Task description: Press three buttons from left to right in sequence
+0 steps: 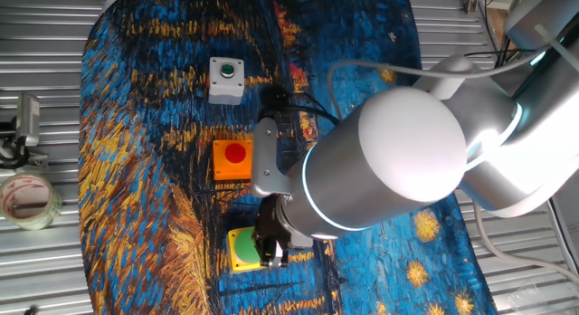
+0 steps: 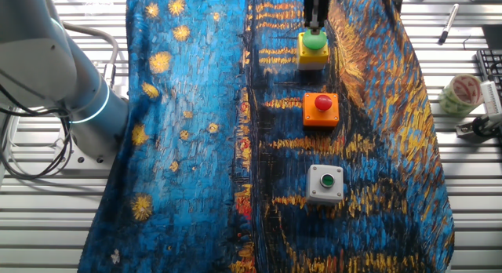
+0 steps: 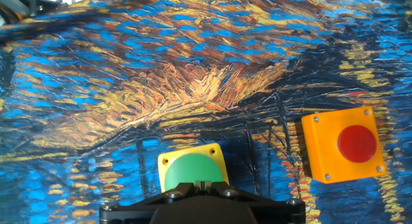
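Three button boxes stand in a row on the painted cloth. The white-grey box with a small green button (image 1: pixel 225 80) (image 2: pixel 325 184) is at one end. The orange box with a red button (image 1: pixel 232 158) (image 2: pixel 321 110) (image 3: pixel 344 145) is in the middle. The yellow box with a large green button (image 1: pixel 242 249) (image 2: pixel 313 52) (image 3: pixel 192 167) is at the other end. My gripper (image 1: pixel 269 252) (image 2: pixel 314 26) (image 3: pixel 203 184) is right over the large green button. Its fingertips touch each other, so it is shut, with the tips above the button's top. I cannot tell whether the button is pushed down.
A blue and yellow painted cloth (image 2: pixel 196 147) covers the ribbed metal table. A tape roll (image 1: pixel 27 199) (image 2: pixel 463 92) and a small metal tool (image 1: pixel 23 125) lie off the cloth. A pen (image 2: pixel 449 22) lies near the edge. My arm (image 1: pixel 407 161) hangs over the cloth.
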You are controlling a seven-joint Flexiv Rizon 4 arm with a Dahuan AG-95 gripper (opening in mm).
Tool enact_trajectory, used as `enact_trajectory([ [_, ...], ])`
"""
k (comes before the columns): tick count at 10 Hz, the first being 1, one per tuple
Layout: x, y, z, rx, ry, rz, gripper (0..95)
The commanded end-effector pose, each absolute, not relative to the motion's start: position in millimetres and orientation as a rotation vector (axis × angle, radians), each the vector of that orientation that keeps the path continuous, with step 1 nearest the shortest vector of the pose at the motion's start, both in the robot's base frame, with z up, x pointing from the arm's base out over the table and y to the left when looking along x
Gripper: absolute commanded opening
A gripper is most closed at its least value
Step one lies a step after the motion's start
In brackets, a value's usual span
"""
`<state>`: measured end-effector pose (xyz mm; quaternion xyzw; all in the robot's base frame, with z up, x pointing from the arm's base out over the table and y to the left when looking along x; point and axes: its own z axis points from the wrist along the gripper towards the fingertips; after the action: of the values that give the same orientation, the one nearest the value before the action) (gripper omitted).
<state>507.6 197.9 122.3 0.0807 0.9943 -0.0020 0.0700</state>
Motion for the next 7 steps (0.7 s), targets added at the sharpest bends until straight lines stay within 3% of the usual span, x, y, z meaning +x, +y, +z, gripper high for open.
enact_trajectory([
  [1,509.7,200.7,121.7,0.254,2.994,-0.012,0.0],
  [7,511.2,202.0,112.1,0.252,2.984,-0.013,0.0],
])
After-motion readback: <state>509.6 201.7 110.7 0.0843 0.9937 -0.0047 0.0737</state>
